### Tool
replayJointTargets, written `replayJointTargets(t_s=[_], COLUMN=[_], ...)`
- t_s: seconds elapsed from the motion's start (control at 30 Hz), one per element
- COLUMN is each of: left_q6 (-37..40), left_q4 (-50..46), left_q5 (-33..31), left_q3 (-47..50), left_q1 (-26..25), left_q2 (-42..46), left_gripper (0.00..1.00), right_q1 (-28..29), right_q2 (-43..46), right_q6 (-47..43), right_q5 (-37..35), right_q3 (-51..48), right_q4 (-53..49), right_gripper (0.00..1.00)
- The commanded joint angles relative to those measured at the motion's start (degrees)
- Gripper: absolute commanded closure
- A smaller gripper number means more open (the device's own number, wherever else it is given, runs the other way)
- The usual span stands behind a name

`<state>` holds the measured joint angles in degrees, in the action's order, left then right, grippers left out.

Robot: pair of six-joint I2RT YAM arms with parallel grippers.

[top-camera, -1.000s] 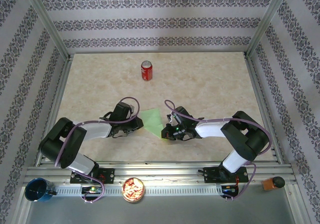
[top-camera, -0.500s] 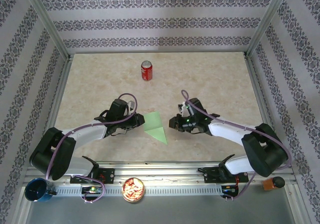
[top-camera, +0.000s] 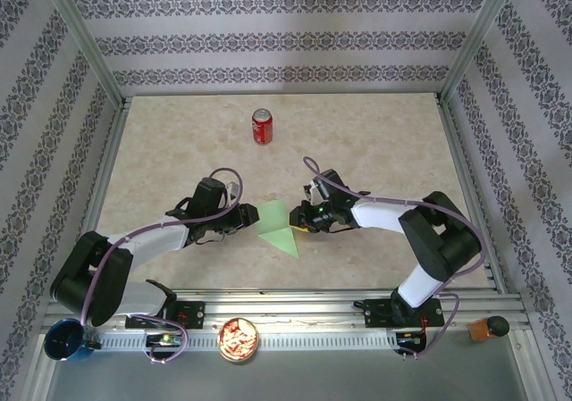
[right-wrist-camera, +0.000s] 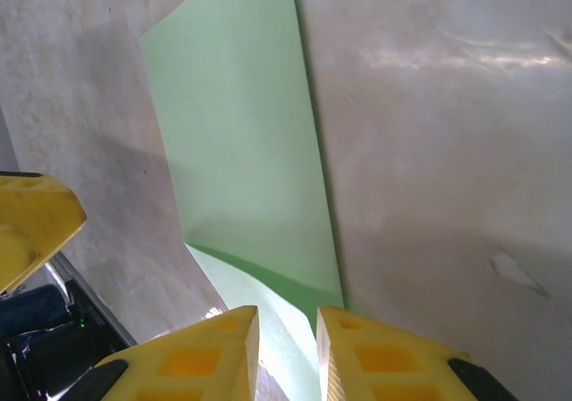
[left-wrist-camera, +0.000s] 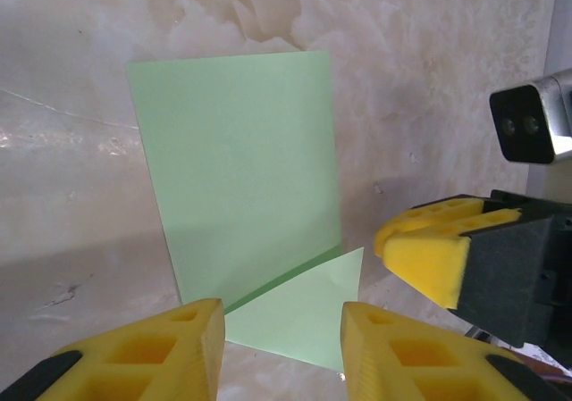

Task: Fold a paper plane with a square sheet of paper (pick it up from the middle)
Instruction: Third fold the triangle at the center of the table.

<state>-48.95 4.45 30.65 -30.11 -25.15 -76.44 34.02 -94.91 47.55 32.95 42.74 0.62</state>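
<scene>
Fingers [right-wrist-camera: 206, 356] of the right gripper [right-wrist-camera: 286, 352], narrowly parted, have returned to the square sheet of paper's [top-camera: 275, 225] folded corner; the left gripper [left-wrist-camera: 281, 356] has opened wider.

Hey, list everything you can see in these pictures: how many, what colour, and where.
square sheet of paper: one, light green, partly folded, on the table between the grippers
soda can: one, red, upright, far middle of the table
cup: one, blue, near rail, left end
bowl: one, holding pinkish pieces, near rail, left of middle
small object: one, orange-brown, near rail, right end
table: one, beige marbled
left gripper: one, yellow pads, open at the paper
right gripper: one, yellow pads, narrowly open at the paper
</scene>
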Motion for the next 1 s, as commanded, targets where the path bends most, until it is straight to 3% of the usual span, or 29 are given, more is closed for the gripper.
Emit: replayJointTargets(t_s=[0.0,0.4,0.97], left_q6=[-1.1,-3.7,-4.2], left_q4=[-0.3,1.4,3.6], left_q5=[1.6,-1.5,2.0], left_q3=[0.5,2.8,2.1], left_q1=[1.0,2.0,2.6], left_q2=[-0.3,2.3,0.0], left_gripper=[0.61,0.62,0.62], right_q1=[0.6,0.4,-0.4], right_q2=[-2.2,-2.4,-1.4], right_q6=[-0.6,-0.6,-2.1], right_q5=[0.9,2.5,3.8], right_q3=[2.5,1.7,-0.4], right_q4=[-0.2,-0.2,0.0], right_gripper=[0.76,0.81,0.79])
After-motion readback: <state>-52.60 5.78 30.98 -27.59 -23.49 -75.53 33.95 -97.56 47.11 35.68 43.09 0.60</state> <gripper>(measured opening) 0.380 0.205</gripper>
